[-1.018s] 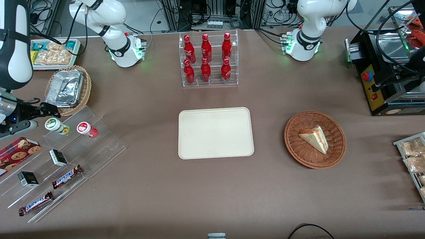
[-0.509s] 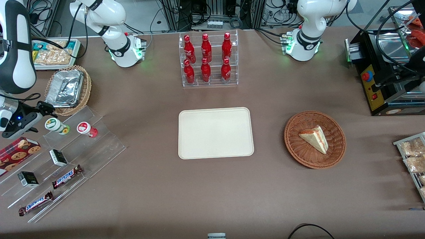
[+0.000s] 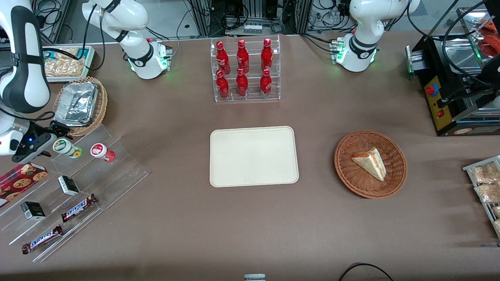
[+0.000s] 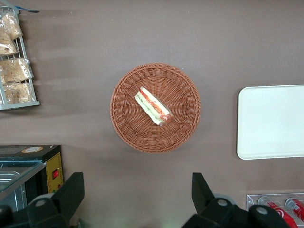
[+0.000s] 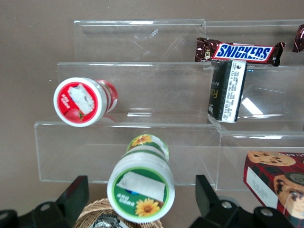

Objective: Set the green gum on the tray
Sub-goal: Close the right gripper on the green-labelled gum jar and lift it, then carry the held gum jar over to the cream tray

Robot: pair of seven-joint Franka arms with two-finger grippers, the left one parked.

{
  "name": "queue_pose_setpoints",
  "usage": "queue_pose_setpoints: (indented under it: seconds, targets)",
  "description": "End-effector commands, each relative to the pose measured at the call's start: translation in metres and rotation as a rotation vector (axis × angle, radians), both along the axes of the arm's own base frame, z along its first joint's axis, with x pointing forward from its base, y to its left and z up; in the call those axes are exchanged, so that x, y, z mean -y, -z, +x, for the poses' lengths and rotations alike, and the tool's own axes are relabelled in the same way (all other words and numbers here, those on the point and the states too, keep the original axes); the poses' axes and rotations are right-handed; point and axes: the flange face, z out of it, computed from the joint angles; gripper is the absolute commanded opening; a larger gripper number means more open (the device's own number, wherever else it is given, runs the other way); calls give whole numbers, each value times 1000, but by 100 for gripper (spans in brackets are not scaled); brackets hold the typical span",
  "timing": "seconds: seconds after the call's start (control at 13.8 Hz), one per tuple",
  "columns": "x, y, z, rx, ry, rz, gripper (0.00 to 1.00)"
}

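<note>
The green gum (image 3: pixel 65 147) is a white bottle with a green-yellow lid mark. It lies tilted on the upper step of a clear stepped stand (image 3: pixel 117 171) toward the working arm's end of the table. In the right wrist view its lid (image 5: pixel 141 192) faces the camera between my two dark fingers (image 5: pixel 72 195). My gripper (image 3: pixel 60 132) (image 5: pixel 140 187) is open around the bottle's lid end and does not grip it. The cream tray (image 3: pixel 254 156) lies empty at the table's middle and also shows in the left wrist view (image 4: pixel 273 121).
A red-lidded gum bottle (image 3: pixel 101 151) (image 5: pixel 81 101) lies beside the green one. The stand also holds Snickers bars (image 3: pixel 79 207), small black boxes (image 3: pixel 68 185) and a cookie box (image 3: pixel 20 177). A wicker basket of foil trays (image 3: pixel 80 104) is close by. A cola rack (image 3: pixel 245 70) and sandwich basket (image 3: pixel 370 164) stand farther off.
The right arm's wrist has shifted and turned a little, ending slightly farther from the front camera. The gripper stays at the green gum's lid end. Neither bottle has moved.
</note>
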Motion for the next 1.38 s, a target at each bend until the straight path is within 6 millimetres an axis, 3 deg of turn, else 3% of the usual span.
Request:
queue_pose_setpoints:
  seconds: [0.0, 0.07, 0.22, 0.29, 0.51, 0.73, 0.87, 1.02, 1.31]
  targets:
    - [0, 16, -5, 33, 3, 8, 99]
    - [0, 20, -6, 36, 2, 7, 88]
    - [-1, 19, -6, 37, -2, 6, 20]
    - [-1, 18, -6, 38, -2, 7, 0]
    - [-3, 7, -3, 42, 9, 7, 0]
    - [-20, -28, 9, 13, 37, 19, 0]
    - [-51, -49, 22, -12, 64, 20, 0]
    - [-96, -63, 30, -51, 107, 19, 0]
    - [-188, -56, 37, -83, 217, -1, 0]
